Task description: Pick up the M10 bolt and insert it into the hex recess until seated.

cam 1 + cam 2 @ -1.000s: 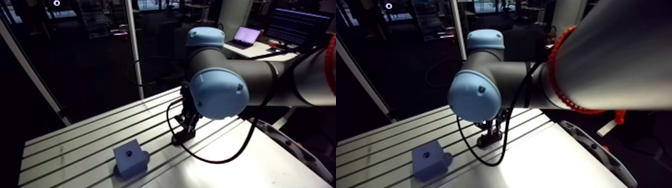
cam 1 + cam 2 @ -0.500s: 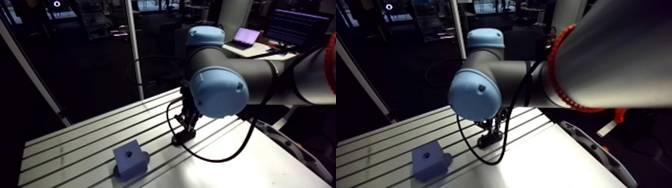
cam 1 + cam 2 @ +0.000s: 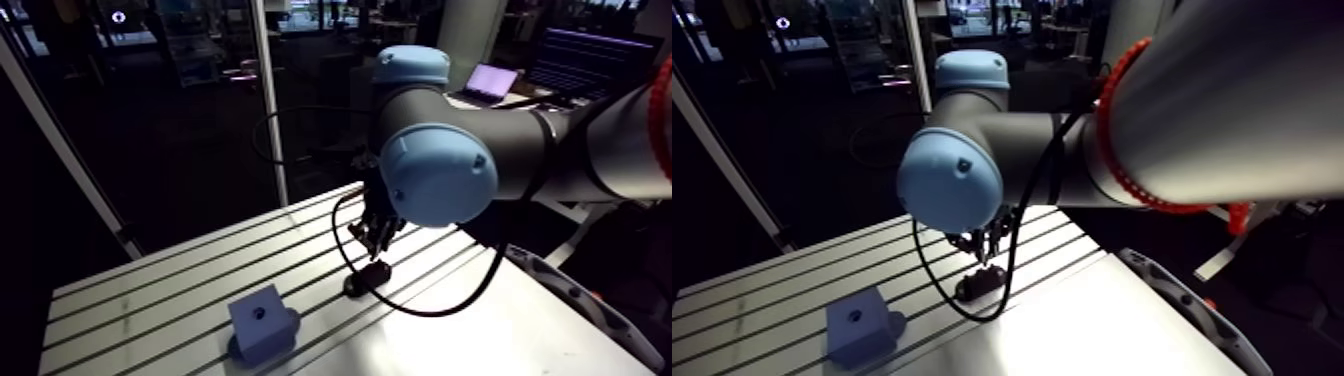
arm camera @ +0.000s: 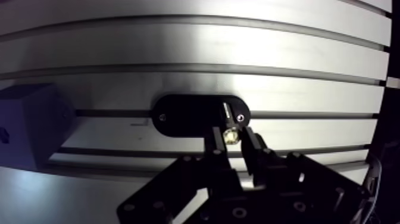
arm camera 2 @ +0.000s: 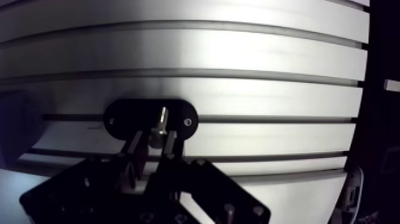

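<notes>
The gripper (image 4: 234,143) was closed narrowly on the M10 bolt (image 4: 227,117). The bolt's head sat between the fingertips, and its shank pointed down along the finger axis, above the black plate (image 4: 190,114) at mid-tabletop (image 3: 150,290). The blue block (image 3: 262,322) carrying the hex recess (image 3: 258,313) stood well apart, beside the gripper, toward the tabletop's near edge. Transfer would probably run along the slots.

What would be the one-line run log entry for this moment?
gripper: shut on bolt | bolt: above black holder | blue block: apart from gripper | insertion: not yet done
</notes>
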Robot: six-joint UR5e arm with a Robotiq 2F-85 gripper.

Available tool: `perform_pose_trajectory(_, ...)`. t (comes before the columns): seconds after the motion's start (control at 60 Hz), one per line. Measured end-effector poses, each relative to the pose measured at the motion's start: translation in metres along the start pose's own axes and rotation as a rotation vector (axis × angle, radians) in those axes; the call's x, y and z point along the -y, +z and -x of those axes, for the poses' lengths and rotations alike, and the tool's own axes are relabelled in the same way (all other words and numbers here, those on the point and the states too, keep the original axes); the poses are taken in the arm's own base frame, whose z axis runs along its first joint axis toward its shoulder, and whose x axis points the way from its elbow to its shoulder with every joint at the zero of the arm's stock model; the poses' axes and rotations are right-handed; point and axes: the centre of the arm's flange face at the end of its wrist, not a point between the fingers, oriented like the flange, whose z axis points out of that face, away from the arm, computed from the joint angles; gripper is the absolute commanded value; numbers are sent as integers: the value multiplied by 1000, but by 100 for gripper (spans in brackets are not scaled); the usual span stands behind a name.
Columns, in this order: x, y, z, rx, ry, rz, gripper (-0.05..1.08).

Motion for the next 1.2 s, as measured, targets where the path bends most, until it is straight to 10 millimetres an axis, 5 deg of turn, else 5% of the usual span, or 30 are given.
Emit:
perform_pose_trajectory(0.7,-11,-116,-27,42,37,-54,89)
perform_pose_trajectory(1.2,8,-148,-39,147,0,-73,92)
